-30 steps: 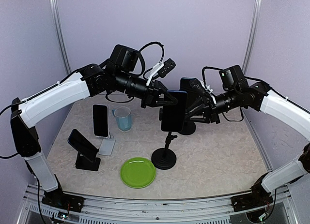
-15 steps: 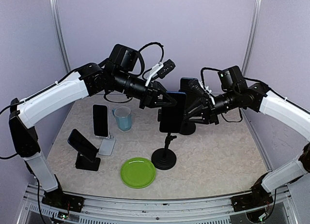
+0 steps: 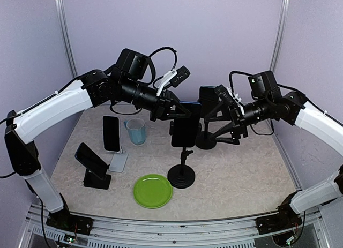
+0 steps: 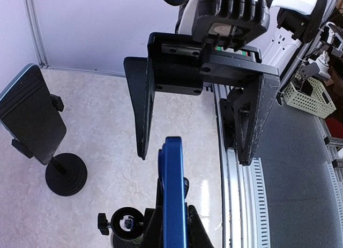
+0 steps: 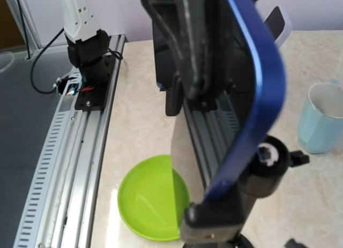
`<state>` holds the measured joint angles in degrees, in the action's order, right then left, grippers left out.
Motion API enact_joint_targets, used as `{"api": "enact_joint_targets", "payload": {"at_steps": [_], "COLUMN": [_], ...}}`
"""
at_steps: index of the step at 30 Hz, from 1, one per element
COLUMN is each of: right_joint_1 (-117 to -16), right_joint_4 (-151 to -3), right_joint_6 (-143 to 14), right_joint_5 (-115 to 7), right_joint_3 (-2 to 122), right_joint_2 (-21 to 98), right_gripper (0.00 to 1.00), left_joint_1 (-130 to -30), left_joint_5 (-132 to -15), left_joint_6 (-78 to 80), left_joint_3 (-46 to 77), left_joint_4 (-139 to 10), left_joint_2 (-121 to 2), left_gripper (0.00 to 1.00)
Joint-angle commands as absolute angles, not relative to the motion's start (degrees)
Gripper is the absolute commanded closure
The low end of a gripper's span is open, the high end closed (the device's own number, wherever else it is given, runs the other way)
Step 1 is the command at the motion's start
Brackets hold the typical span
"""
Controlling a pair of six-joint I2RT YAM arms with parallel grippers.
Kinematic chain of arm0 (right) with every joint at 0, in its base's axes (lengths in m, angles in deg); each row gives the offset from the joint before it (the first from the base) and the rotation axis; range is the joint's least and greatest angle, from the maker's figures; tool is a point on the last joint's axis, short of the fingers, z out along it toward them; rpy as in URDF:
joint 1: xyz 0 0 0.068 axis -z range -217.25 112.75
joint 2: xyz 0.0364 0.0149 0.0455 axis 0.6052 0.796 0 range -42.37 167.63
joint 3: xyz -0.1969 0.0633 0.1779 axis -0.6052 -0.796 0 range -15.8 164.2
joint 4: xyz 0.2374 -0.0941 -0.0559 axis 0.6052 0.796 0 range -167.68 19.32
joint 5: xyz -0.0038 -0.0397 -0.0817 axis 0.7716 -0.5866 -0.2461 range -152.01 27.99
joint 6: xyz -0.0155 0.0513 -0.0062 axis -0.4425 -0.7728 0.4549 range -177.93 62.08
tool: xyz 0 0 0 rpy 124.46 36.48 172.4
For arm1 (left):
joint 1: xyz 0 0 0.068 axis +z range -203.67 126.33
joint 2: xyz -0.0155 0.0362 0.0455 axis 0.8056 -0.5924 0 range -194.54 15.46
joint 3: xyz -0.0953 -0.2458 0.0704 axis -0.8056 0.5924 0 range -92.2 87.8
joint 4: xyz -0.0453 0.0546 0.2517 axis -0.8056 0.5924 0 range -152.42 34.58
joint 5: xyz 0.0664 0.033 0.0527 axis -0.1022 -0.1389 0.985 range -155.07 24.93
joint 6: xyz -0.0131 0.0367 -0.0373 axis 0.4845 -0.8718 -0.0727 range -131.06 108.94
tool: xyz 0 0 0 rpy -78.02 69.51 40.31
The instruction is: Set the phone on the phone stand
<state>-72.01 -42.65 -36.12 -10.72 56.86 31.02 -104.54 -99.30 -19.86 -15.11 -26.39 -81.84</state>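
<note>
My left gripper [image 3: 178, 115] is shut on the blue-edged phone [image 3: 186, 130] and holds it upright just above the stem of the black phone stand [image 3: 181, 176]. In the left wrist view the phone [image 4: 172, 194] shows edge on between my fingers, with the stand's head [image 4: 126, 225] below and to its left. My right gripper [image 3: 217, 114] stands open to the right of the phone and does not touch it. Its two fingers [image 4: 140, 109] face the left wrist camera, spread wide. The right wrist view shows the phone [image 5: 252, 98] close up.
A second phone [image 3: 206, 98] sits on a round-based stand behind the right gripper. At the left are two more phones on stands [image 3: 111, 133] [image 3: 91, 159] and a blue cup [image 3: 136, 131]. A green plate [image 3: 153, 190] lies at the front, beside the stand's base.
My right gripper has opened and let go of the phone. The left gripper has carried the phone slightly left, over the stand.
</note>
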Motion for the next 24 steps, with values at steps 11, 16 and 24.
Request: {"api": "enact_joint_targets", "payload": {"at_steps": [11, 16, 24], "right_joint_1": [-70.9, -70.2, -68.6], "right_joint_4": [-43.1, -42.5, -42.2], "right_joint_6": [-34.7, -34.3, -34.3], "right_joint_5": [-12.4, -13.4, -19.5], "right_joint_3": [54.2, 54.9, 56.1], "right_joint_2": [27.7, 26.9, 24.2], "right_gripper": [0.06, 0.04, 0.02], "left_joint_1": [-104.1, -104.9, -105.0], "left_joint_5": [-93.7, -89.4, -85.5], "left_joint_6": [-13.8, -13.3, -12.7], "left_joint_3": [-3.8, -3.3, -0.9], "left_joint_4": [-35.5, -37.8, -41.2], "left_joint_2": [-74.7, -72.7, -65.5], "left_gripper": [0.76, 0.61, 0.47]}}
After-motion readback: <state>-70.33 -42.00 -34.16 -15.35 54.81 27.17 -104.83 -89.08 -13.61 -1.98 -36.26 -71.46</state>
